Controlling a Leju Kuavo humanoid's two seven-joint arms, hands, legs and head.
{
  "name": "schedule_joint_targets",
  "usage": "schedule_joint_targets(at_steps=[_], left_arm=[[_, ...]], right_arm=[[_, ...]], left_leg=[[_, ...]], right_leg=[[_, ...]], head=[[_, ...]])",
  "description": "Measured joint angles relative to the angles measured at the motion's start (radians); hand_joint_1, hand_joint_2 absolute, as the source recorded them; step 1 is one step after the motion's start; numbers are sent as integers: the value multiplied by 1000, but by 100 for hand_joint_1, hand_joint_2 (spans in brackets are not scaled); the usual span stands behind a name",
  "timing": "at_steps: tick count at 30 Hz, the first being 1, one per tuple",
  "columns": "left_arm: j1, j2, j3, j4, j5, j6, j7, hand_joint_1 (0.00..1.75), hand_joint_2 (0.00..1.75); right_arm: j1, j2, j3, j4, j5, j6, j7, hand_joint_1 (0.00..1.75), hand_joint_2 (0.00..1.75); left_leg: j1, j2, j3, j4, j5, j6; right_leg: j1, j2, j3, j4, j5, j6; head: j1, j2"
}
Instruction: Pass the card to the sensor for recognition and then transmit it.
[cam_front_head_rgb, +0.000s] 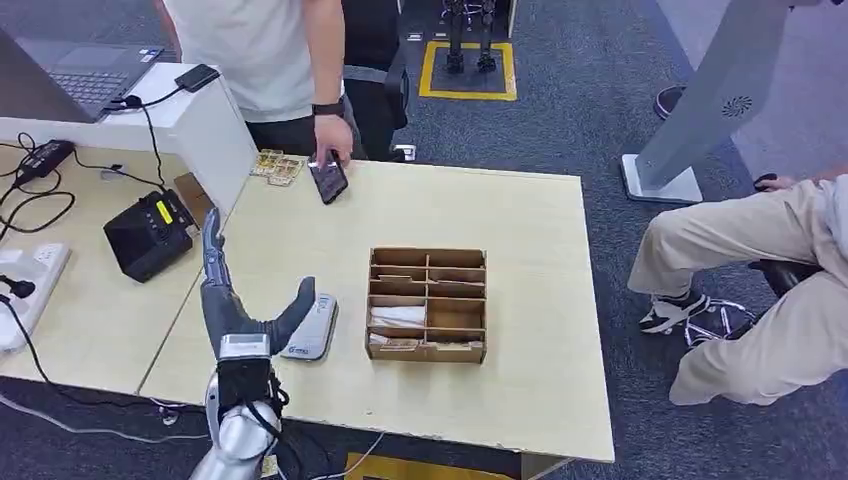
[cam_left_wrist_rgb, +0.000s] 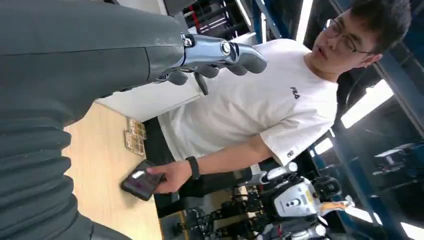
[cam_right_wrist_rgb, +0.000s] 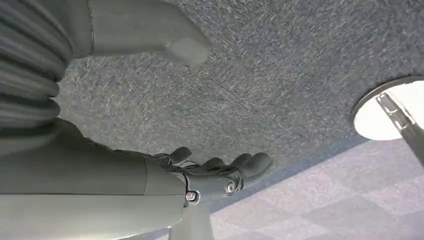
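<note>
The left hand (cam_front_head_rgb: 232, 305) is held open and empty over the near left part of the table (cam_front_head_rgb: 520, 330), its thumb well above the level of the grey sensor (cam_front_head_rgb: 312, 328), which lies just left of the wooden box (cam_front_head_rgb: 428, 303). Small cards (cam_front_head_rgb: 277, 166) are seen at the table's far left corner, well beyond the box, beside a phone (cam_front_head_rgb: 328, 181) touched by a person's hand (cam_front_head_rgb: 333, 138). The right hand (cam_right_wrist_rgb: 220, 172) is seen empty, fingers loosely extended, above grey carpet (cam_right_wrist_rgb: 280, 75).
</note>
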Motion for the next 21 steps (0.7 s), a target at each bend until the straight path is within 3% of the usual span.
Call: schedule_joint_targets(at_steps=[4, 8, 10, 16, 21], left_arm=[[54, 3, -24, -47, 32, -17, -51, 0, 175], [91, 24, -71, -88, 67, -127, -73, 0, 175], [105, 33, -96, -95, 51, -152, -74, 0, 175], [118, 51, -130, -97, -8, -178, -52, 0, 175], [116, 59, -147, -87, -158, -158, 7, 0, 175]], right_arm=[[0, 0, 0, -10, -20, 0, -4, 0, 175], [1, 0, 0, -23, -5, 0, -4, 0, 175], [1, 0, 0, -27, 4, 0, -5, 0, 175], [2, 0, 0, -38, 20, 0, -3, 0, 175], [3, 0, 0, -41, 30, 0, -3, 0, 175]], left_leg=[[0, 0, 0, 0, 0, 0], [0, 0, 0, 0, -1, 1], [0, 0, 0, 0, -1, 1], [0, 0, 0, 0, -1, 1], [0, 0, 0, 0, -1, 1]], right_leg=[[0, 0, 0, 0, 0, 0], [0, 0, 0, 0, 0, 0], [0, 0, 0, 0, 0, 0], [0, 0, 0, 0, 0, 0], [0, 0, 0, 0, 0, 0]], head=[[0, 0], [0, 0], [0, 0], [0, 0], [0, 0]])
